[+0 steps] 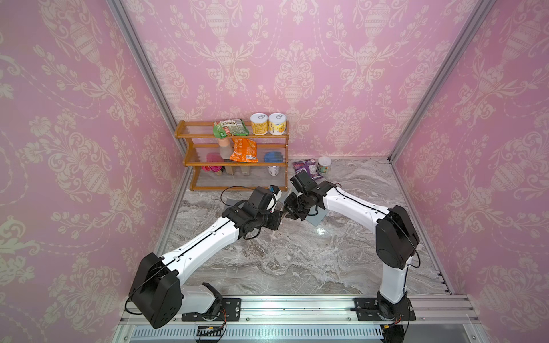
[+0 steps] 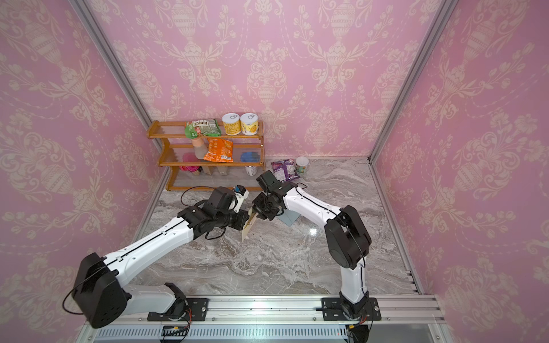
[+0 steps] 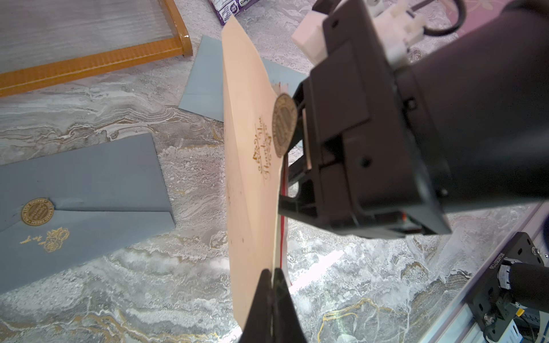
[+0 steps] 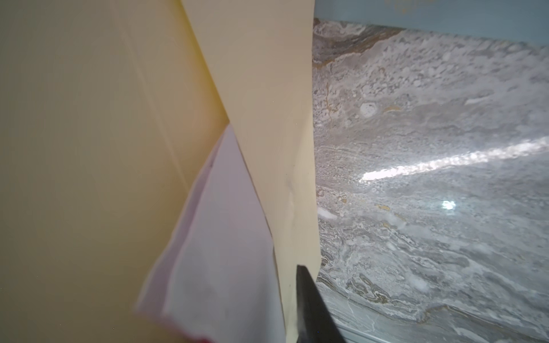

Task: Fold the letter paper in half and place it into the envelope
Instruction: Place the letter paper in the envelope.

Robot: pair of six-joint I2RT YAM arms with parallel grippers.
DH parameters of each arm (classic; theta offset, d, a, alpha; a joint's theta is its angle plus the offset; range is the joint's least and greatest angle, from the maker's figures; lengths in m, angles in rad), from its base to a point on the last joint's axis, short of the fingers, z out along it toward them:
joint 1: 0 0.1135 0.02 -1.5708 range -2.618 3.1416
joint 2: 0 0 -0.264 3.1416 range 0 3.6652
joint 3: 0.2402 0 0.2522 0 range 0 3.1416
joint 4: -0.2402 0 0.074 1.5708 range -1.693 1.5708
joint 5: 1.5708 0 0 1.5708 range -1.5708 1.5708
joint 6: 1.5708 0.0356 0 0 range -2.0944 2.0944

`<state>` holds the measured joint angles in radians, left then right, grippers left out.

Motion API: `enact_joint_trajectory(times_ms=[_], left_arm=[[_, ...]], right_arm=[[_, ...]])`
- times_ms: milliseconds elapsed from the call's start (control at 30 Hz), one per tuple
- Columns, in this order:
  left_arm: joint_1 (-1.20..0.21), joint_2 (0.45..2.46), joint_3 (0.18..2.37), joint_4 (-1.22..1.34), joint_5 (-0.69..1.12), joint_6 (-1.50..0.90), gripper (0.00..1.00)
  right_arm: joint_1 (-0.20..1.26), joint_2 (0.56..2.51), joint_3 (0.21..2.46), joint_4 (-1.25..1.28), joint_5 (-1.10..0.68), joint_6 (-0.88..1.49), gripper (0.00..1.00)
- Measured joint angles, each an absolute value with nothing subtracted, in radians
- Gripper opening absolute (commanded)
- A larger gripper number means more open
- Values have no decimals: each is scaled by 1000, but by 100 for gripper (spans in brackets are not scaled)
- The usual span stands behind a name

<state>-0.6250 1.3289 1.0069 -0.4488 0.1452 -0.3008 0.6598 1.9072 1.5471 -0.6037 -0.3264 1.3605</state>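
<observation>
— Pink damask wallpaper [image 1: 297, 53] is walling in a marbled surface [image 1: 297, 261]. What is going on above it?
— The left fingers [image 3: 261, 300] are pinching together on one edge of the cream envelope [image 3: 249, 178], holding it on edge in the air.
— And the letter paper [image 4: 219, 237]?
— It is sitting partly inside the envelope, a white corner sticking out of the opening.
— The right fingers [image 4: 310, 306]?
— One is showing just beside the envelope; they are slightly apart. A grey envelope [image 3: 86, 190] is lying flat below.
</observation>
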Motion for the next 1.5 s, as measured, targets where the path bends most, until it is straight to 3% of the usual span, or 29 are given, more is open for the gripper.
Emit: enact_joint_trajectory(times_ms=[100,433,900,1500], left_arm=[[-622,1326,1007,-449,142,-309,0],[-556,1327,997,-427,215,-358,0],[-520,1327,991,-405,325,-388,0],[-506,1326,991,-435,336,-410,0]], right_arm=[[647,1892,1542,-615,-325,1355,99],[630,1776,1422,-536,-326,1317,100],[630,1835,1404,-422,-336,1274,100],[631,1892,1330,-366,-363,1263,100]])
